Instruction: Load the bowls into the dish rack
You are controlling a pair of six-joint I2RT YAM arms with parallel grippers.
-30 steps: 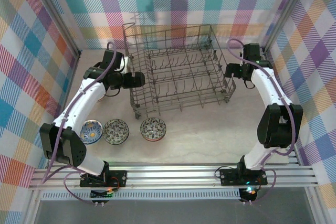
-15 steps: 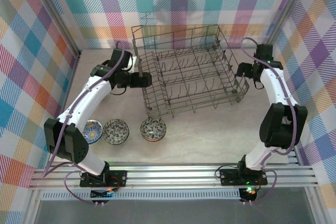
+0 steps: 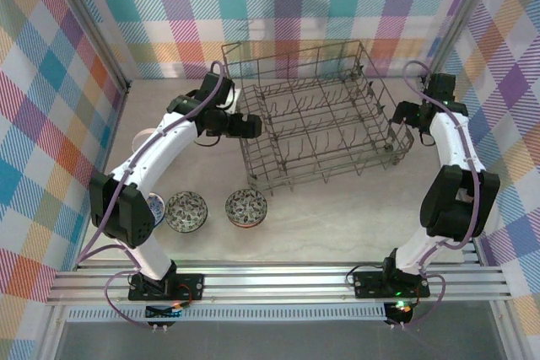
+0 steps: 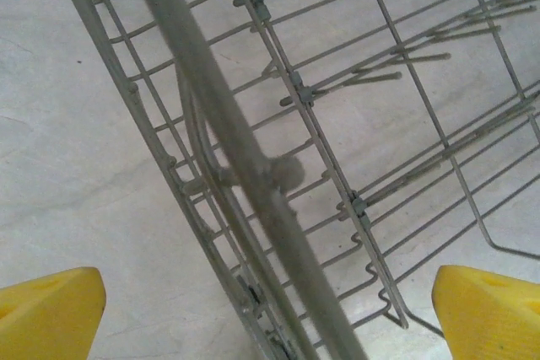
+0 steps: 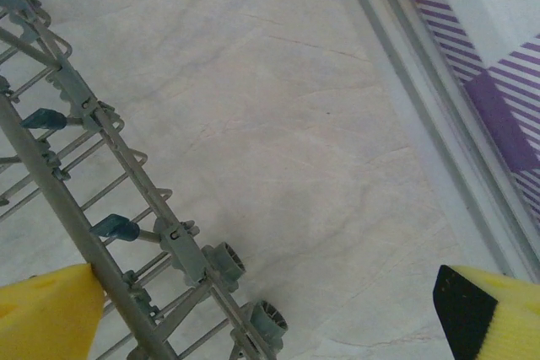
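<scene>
Left gripper (image 3: 245, 126), fingers spread wide, straddles the top rail on the left side of the dish rack (image 3: 321, 162), its arm bowed over the bowls (image 3: 186, 211) lined up on the table (image 3: 337, 217) well in front. Right gripper (image 3: 402, 120), fingers also apart, sits just beside the rack's right wheeled corner, arm arched upright.

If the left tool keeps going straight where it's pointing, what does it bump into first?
The dish rack: its grey rail and wire side lie straight ahead between the left tool's open fingers, probably very close, though depth is unclear.
</scene>
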